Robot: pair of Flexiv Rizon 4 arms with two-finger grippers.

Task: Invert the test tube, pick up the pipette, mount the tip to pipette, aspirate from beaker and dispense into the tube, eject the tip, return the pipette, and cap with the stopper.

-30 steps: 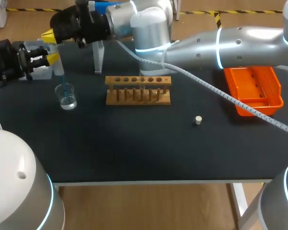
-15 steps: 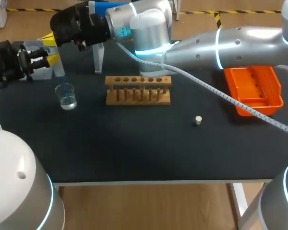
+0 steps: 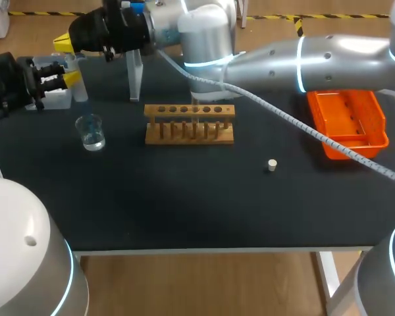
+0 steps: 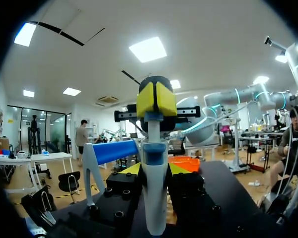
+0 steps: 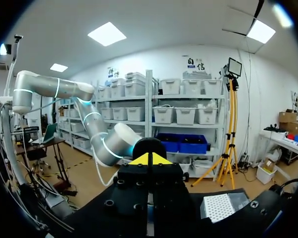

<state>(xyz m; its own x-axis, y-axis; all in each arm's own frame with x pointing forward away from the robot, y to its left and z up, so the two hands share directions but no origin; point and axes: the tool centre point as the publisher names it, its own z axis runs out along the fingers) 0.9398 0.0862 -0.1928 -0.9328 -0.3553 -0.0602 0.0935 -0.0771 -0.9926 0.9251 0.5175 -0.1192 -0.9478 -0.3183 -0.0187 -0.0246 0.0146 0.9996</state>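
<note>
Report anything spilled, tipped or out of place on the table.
Nothing stands out. The beaker stands upright with no spill around it, the rack sits square, and the stopper lies alone on the mat.

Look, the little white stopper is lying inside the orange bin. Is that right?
Not quite. The head view shows the little white stopper lying on the black table, not inside the orange bin, which stands apart from it.

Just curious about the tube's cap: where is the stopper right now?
In the head view the stopper lies alone on the black table, to the right of the wooden rack and short of the orange tray.
</note>
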